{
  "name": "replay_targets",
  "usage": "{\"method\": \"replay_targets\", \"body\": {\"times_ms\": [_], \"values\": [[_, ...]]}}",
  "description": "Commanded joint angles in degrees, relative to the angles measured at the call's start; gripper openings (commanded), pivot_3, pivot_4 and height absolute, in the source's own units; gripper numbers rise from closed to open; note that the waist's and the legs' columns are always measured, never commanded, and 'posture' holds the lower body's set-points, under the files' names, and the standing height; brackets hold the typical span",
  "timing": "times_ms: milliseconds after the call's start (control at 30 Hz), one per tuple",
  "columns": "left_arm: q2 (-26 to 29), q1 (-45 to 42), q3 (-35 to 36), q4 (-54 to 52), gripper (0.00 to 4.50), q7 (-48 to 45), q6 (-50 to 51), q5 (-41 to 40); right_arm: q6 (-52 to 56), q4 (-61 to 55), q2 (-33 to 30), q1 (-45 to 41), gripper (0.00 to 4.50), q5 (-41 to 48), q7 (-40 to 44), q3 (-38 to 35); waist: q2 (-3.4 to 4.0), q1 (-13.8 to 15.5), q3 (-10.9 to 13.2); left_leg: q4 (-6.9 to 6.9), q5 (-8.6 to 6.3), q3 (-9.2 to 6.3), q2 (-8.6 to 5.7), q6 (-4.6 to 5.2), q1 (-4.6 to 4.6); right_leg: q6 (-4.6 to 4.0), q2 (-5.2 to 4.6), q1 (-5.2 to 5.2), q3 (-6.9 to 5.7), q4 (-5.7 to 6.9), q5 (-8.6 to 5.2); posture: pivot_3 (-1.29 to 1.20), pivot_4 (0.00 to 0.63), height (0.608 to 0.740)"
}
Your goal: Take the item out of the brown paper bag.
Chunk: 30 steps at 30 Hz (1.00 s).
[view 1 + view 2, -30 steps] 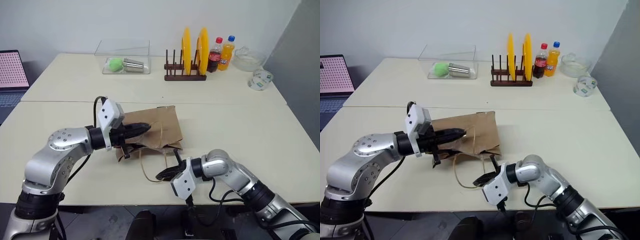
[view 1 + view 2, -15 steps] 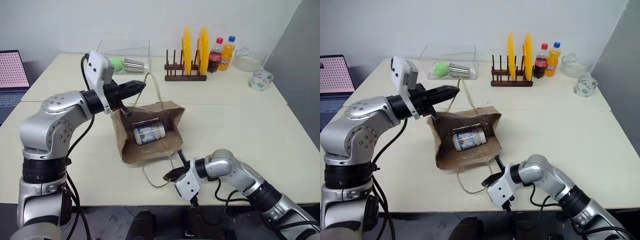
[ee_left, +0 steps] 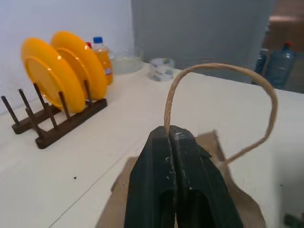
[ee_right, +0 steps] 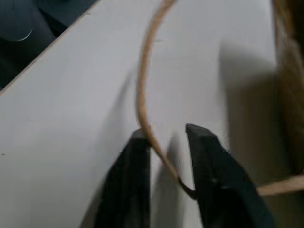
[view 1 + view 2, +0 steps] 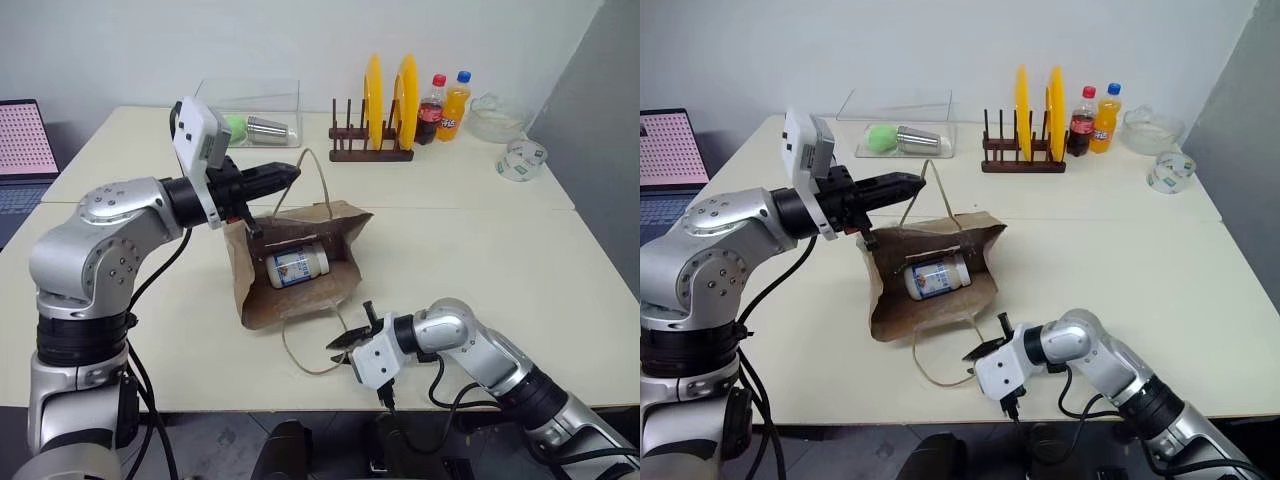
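While the bag is held up by one string, its mouth gapes toward the camera and the inside shows plainly.

Left gripper point(image 5: 290, 172): fingers pressed tight together, pinching the upper handle point(image 3: 223, 71) of the brown paper bag point(image 5: 300, 270); the loop arches up and away from the fingertips, then drops to the bag's top edge.

Brown paper bag: creased, hanging just below and beyond the left gripper's tips, its lower side resting on the table point(image 5: 480, 250); its open mouth faces the near table edge.

Item point(image 5: 297, 265): a stubby whitish bottle with a blue-and-white label, lying on its side inside the bag, below the left gripper and well apart from the right one; neither gripper touches it.

Right gripper point(image 5: 352, 338): low over the table by its near edge, fingers parted by a narrow gap; in the right wrist view the lower handle point(image 4: 145, 95) runs between the two fingers point(image 4: 128, 185), but whether it touches them I cannot tell.

Lower handle: a tan loop a little above the table, reaching from the bag's bottom edge to the right gripper.

Beyond the left gripper: a dish rack point(image 5: 370, 150) with two yellow plates point(image 5: 388, 100), a cola bottle point(image 5: 430, 110) and an orange soda bottle point(image 5: 453, 106) just beside it.

Far side: a clear box point(image 5: 245, 115) with a green thing and a metal cup inside.
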Motion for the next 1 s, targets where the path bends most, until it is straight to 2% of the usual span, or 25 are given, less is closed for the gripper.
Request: {"method": "replay_targets", "body": {"times_ms": [33, 67, 267, 333, 433, 567, 667, 767, 867, 900, 1000], "values": [[0.45, 0.46, 1.47, -3.48, 0.0, -0.38, -0.17, -1.56, 8.72, -8.37, -3.75, 1.12, 2.28, 7.52, 4.79, -5.0, 0.01, 0.05, 0.02, 0.0, 0.0, 0.0, 0.0, 0.0, 0.0, 0.0, 0.0, 0.0, 0.0, 0.0, 0.0, 0.0, 0.15, 0.74], [0.4, 0.88, 1.37, -3.87, 0.0, -0.47, -0.15, -1.72, 13.05, -11.15, -5.57, 1.87, 2.61, 10.16, 6.35, -6.62, 0.01, 0.07, 0.03, 0.0, 0.0, 0.0, 0.0, 0.0, -0.02, 0.0, -0.01, 0.0, 0.0, -0.01, 0.0, 0.0, 0.15, 0.74], [0.12, 1.57, 1.03, -4.19, 0.0, -0.35, -0.27, -2.13, 27.96, -21.21, -16.84, 4.52, 2.61, 23.09, 13.36, -15.3, 0.03, 0.06, 0.07, -0.01, -0.01, -0.02, 0.0, 0.01, -0.04, 0.01, -0.02, 0.01, -0.04, -0.07, -0.01, 0.0, 0.15, 0.74], [0.14, 1.57, 1.02, -3.98, 0.0, -0.43, -0.4, -2.13, 34.06, -22.9, -17.05, 3.34, 2.61, 29.14, 12.84, -18.5, 0.02, 0.05, 0.08, -0.01, -0.01, -0.01, 0.0, 0.01, -0.04, 0.02, -0.02, 0.0, -0.04, -0.07, -0.01, 0.0, 0.15, 0.74], [0.13, 1.57, 1.16, -3.71, 0.0, -0.53, -0.38, -2.26, 40.71, -24.03, -12.34, -2.33, 2.61, 33.67, 7.65, -20.39, 0.02, -0.49, 0.09, -0.01, -0.01, 0.02, 0.04, 0.01, -0.02, 0.02, 0.01, -0.01, -0.02, -0.04, -0.01, 0.0, 0.15, 0.74], [0.16, 1.08, 1.13, -2.74, 0.0, -0.83, -0.5, -2.16, 45.02, -22.18, -2.94, -10.31, 2.61, 30.96, -1.22, -15.44, 0.03, -0.48, 0.1, -0.04, -0.01, -0.04, 0.08, 0.0, -0.01, 0.01, 0.08, -0.04, -0.06, -0.01, -0.02, 0.0, 0.15, 0.74], [0.39, 0.83, 1.39, -1.86, 0.0, -1.15, -0.75, -1.88, 44.14, -18.6, 2.28, -13.98, 2.61, 25.78, -6.16, -10.19, 0.04, -0.43, 0.1, -0.05, -0.01, -0.05, 0.08, -0.01, -0.06, 0.0, 0.07, -0.08, -0.06, -0.03, -0.02, 0.0, 0.15, 0.74], [0.6, 0.58, 1.9, -1.07, 0.0, -1.11, -0.9, -1.6, 44.95, -15.91, 5.58, -16.86, 3.21, 22.62, -9.18, -6.62, 0.05, -0.09, 0.11, -0.05, -0.01, -0.05, 0.01, -0.02, -0.11, 0.0, -0.01, -0.09, -0.06, -0.07, -0.02, 0.0, 0.15, 0.74], [0.84, 0.06, 2.65, -0.09, 0.0, -0.73, -1.07, -1.4, 44.22, -11.94, 8.23, -19.47, 4.27, 18.09, -11.96, -2.82, 0.05, -0.11, 0.11, -0.03, -0.01, -0.03, -0.06, -0.02, -0.14, 0.02, -0.09, -0.09, -0.05, -0.1, -0.01, 0.0, 0.15, 0.74], [1.09, -0.18, 2.96, 0.35, 0.0, -0.7, -1.24, -1.24, 43.54, -10.03, 9.03, -20.38, 4.48, 15.24, -13.7, -1.02, 0.05, -0.18, 0.11, -0.03, -0.01, -0.02, -0.06, -0.02, -0.14, 0.02, -0.09, -0.1, -0.05, -0.09, -0.01, 0.0, 0.15, 0.74], [1.61, -0.51, 3.47, 1.2, 0.0, -0.86, -1.66, -0.79, 41.09, -6.45, 9.28, -21.98, 4.48, 8.24, -16.6, 3.16, 0.05, -0.18, 0.11, -0.04, -0.01, -0.04, -0.05, -0.02, -0.12, 0.01, -0.08, -0.1, -0.08, -0.07, -0.01, 0.0, 0.15, 0.74]]}}
